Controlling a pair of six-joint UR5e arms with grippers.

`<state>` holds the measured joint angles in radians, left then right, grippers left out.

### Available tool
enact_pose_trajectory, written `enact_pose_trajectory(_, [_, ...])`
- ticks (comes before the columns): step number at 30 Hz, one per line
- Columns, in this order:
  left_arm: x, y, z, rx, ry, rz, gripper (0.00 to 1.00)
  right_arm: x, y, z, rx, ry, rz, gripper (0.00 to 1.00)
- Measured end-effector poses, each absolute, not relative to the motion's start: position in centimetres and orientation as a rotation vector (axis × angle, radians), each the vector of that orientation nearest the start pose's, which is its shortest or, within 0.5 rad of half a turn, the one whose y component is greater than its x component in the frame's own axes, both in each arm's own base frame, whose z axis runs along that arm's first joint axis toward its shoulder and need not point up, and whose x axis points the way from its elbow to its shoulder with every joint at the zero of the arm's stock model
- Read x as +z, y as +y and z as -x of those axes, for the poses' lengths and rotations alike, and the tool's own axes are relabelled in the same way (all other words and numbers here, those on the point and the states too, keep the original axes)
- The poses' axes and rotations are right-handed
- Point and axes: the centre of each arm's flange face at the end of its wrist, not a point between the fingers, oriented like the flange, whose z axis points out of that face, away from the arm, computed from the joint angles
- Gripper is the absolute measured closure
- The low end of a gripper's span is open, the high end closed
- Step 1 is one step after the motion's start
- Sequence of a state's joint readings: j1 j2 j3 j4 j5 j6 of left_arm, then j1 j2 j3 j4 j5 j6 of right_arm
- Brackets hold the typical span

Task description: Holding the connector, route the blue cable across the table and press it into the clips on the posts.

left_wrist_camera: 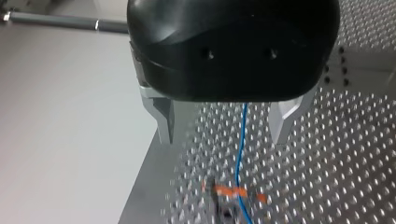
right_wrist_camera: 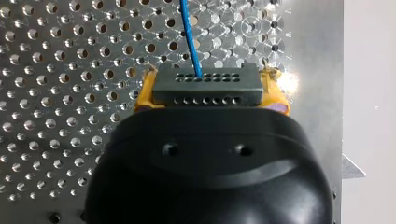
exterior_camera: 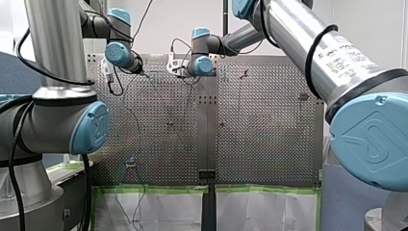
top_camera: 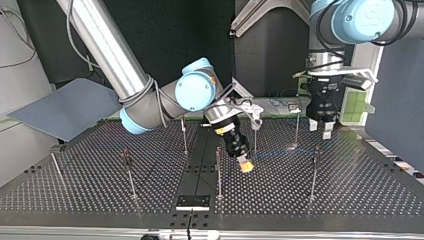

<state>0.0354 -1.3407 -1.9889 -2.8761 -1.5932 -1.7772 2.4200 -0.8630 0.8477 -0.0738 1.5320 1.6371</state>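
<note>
Routing step in hand: the right gripper (right_wrist_camera: 210, 91) clamps the connector (right_wrist_camera: 208, 83) between its fingers (right_wrist_camera: 142, 97) low over the tabletop (top_camera: 350, 186) among the posts (top_camera: 218, 170), the left gripper (left_wrist_camera: 223, 134) hangs, fingers wide, above the blue cable (left_wrist_camera: 239, 154); next, probably, pressing it into the clip (left_wrist_camera: 228, 211) beneath.

My left arm (exterior_camera: 53, 48) and my right arm (exterior_camera: 298, 43) are silver tubes with light-blue joint caps (exterior_camera: 89, 127) and black cables (exterior_camera: 14, 159) (the right carries printed lettering (exterior_camera: 349, 60)). The left gripper (left_wrist_camera: 223, 137) has a black body and metal fingers (left_wrist_camera: 164, 121); the right gripper (right_wrist_camera: 210, 88) has a black body and yellow pads (right_wrist_camera: 142, 97).
</note>
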Motion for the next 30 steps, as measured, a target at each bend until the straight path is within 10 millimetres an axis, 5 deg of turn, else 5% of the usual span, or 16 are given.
enact_pose_trajectory(7, [40.2,-12.9,-40.7,-0.121,1.513,0.107,0.01,40.1,-41.0,-67.3,-2.595,0.916,2.321,1.0])
enact_pose_trajectory(20, [41.7,-14.8,-44.4,-0.162,1.449,0.078,0.01,40.0,-41.2,-67.2,-2.594,0.918,2.324,1.0])
enact_pose_trajectory(30, [40.6,-15.2,-47.2,-0.099,1.472,0.077,0.01,40.0,-41.5,-67.1,-2.595,0.923,2.325,1.0])
